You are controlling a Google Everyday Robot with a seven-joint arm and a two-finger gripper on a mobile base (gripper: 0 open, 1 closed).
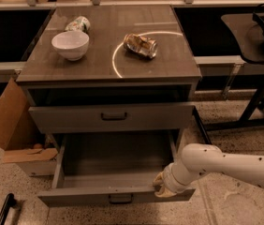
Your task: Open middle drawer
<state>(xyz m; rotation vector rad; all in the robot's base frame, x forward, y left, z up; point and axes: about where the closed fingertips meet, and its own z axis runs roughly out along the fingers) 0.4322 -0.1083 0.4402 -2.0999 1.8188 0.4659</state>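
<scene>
Well, the tool (162, 187) — open or closed, I cannot tell — sits at the pulled-out middle drawer (94, 197).

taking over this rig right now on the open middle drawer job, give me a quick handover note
End effector: low, at the right front corner of the middle drawer, against its front panel.
Middle drawer: pulled well out of the cabinet, grey inside on show, handle facing the camera.
Done: the drawer looks open.
Left: probably only to back the arm away without nudging the drawer shut. The bowl and can on top play no part.
</scene>
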